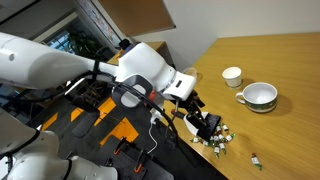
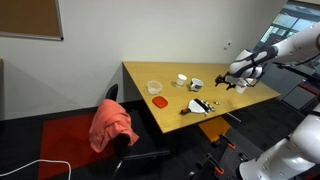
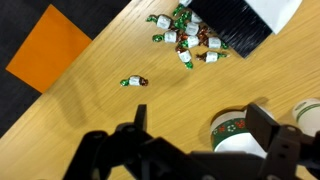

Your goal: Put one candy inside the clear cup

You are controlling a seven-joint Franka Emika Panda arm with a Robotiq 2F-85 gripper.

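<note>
We find the clear cup [image 2: 155,88] only in an exterior view, standing on the table [image 2: 142,75] toward the end away from the arm; a flat orange piece [image 2: 160,101] lies just beside it. The gripper [image 3: 200,122] hangs over the opposite end, well apart from the clear cup, with the white cup [image 2: 182,79] and the mug [image 2: 197,84] between them. In the wrist view its two black fingers [image 3: 137,120] stand wide apart, with bare wood showing between them and nothing held; the mug sits just beside one finger, and the white cup shows at the edge beyond it. Ahead of the fingers a heap of candies [image 3: 190,45] lies against the black bristles of a brush [image 3: 235,25]; a single candy [image 3: 133,81] lies apart from the heap, nearer the fingers.

As for the containers: the green-rimmed mug stands upright, and in an exterior view its inside shows plain white; the white cup stands upright near it, its inside in shadow; the clear cup is too small for us to tell what it holds.
</note>
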